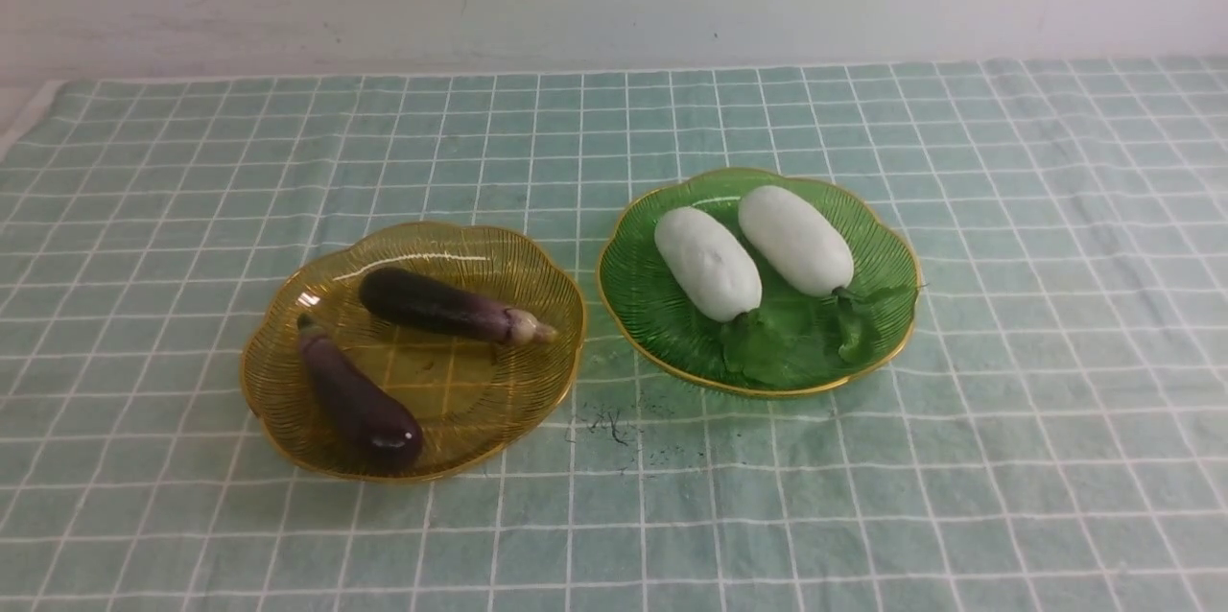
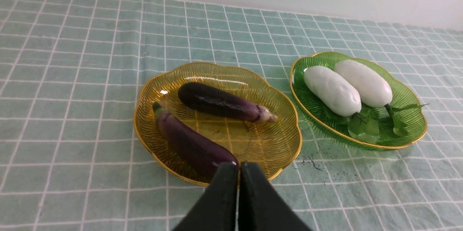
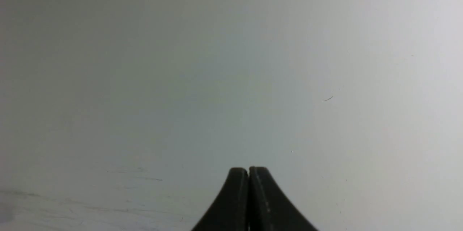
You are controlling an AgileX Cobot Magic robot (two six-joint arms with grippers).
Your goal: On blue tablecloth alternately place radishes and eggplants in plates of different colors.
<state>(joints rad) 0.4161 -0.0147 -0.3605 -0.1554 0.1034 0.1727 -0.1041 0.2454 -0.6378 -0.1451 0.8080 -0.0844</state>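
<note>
On the blue tablecloth [image 1: 614,516], eggplants [image 1: 451,307] were set in the amber plate [image 1: 480,382], radishes [image 1: 708,264] in the green plate [image 1: 633,295]. The left gripper [image 2: 238,167] and right gripper [image 3: 249,171] were each shut, the latter apparently facing a wall [image 3: 231,61].

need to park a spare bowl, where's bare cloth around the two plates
Bare pale blue grid tablecloth lies right of the green ribbed plate, left of the amber-yellow ribbed plate, behind both, and in front. Crowded: the narrow gap between the plates.
</note>
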